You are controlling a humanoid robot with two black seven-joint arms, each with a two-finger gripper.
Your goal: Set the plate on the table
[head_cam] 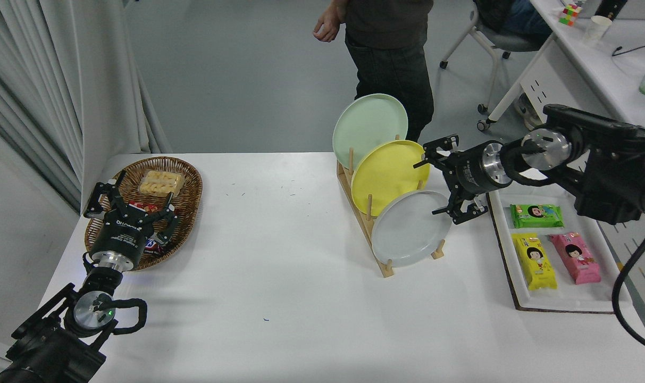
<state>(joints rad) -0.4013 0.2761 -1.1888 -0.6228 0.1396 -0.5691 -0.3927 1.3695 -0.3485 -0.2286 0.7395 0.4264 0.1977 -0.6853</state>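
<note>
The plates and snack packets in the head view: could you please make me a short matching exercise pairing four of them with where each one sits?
Things:
1. gray plate
2. mint-green plate
3. green packet
4. pink packet

Places:
A. farthest slot of the wooden rack
B. nearest slot of the rack, just left of the open right gripper
C. near right part of the white tray
D. far end of the tray, past the yellow packet

Pairs: 1-B, 2-A, 3-D, 4-C
</note>
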